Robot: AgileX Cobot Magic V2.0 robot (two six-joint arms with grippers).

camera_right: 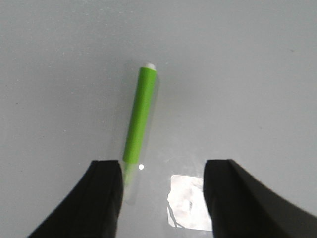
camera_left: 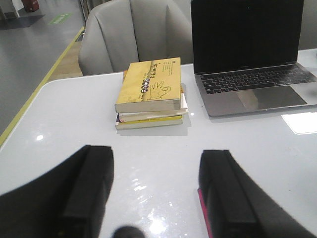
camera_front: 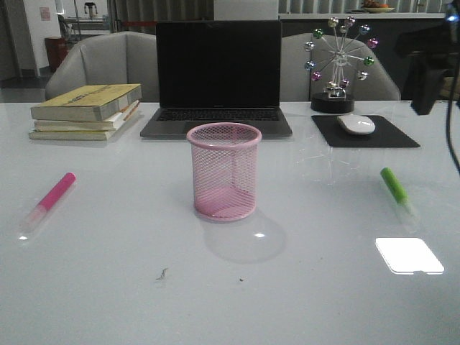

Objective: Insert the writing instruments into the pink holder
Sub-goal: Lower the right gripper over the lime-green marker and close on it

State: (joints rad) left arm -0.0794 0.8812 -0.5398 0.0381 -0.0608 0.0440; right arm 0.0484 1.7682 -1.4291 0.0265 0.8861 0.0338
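Right wrist view: green highlighter (camera_right: 139, 119) lay flat on table (camera_right: 247, 74), long axis running from frame centre down toward my left-hand finger (camera_right: 106, 198), capped end nearest it. My right gripper (camera_right: 162, 198) stood part open, holding nothing, touching nothing. Front view: same marker at right of frame, pink holder (camera_front: 223, 170) upright at centre, pink highlighter (camera_front: 49, 200) at left. Left wrist view: my left gripper (camera_left: 156, 191) open, empty; pink sliver beside one finger.
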